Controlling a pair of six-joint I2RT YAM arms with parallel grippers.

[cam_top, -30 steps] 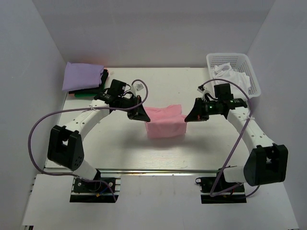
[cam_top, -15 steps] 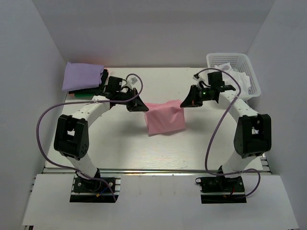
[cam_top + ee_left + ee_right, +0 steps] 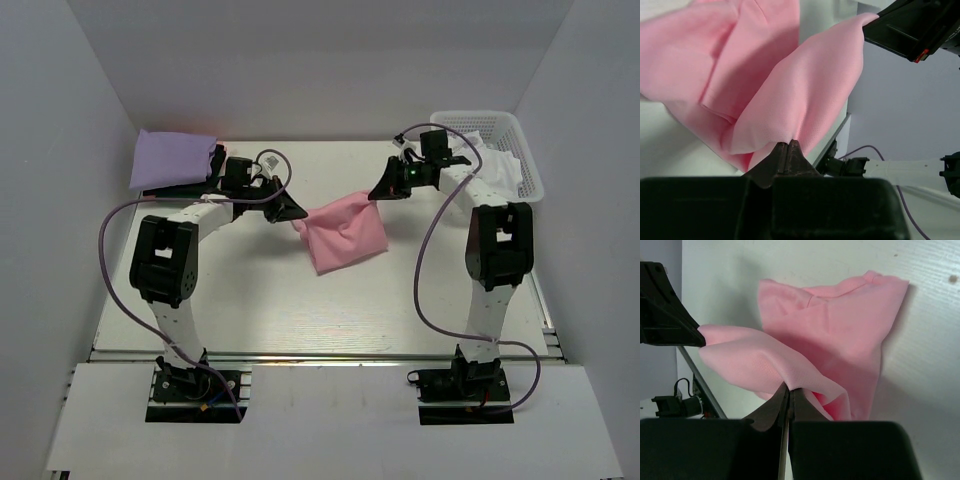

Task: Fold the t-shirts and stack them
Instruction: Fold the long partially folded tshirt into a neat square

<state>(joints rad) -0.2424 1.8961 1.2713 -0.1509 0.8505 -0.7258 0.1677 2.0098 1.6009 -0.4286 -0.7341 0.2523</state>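
The pink t-shirt [image 3: 345, 232] hangs partly folded above the table's middle, held at its two upper corners. My left gripper [image 3: 297, 215] is shut on its left corner; in the left wrist view the gripper [image 3: 788, 145] pinches the pink cloth [image 3: 790, 95]. My right gripper [image 3: 375, 194] is shut on the right corner; in the right wrist view the gripper [image 3: 789, 388] pinches the cloth [image 3: 840, 335]. A lavender t-shirt [image 3: 172, 158] lies folded at the back left on black [image 3: 216, 160] and green [image 3: 160, 198] ones.
A white lattice basket [image 3: 490, 150] with white cloth in it stands at the back right. White walls close in the table on three sides. Purple cables loop from both arms.
Both grippers have moved toward the back of the table and lowered the pink t-shirt with them. The arms have stretched out. The shirt now hangs tilted, its lower edge shifted toward the back.
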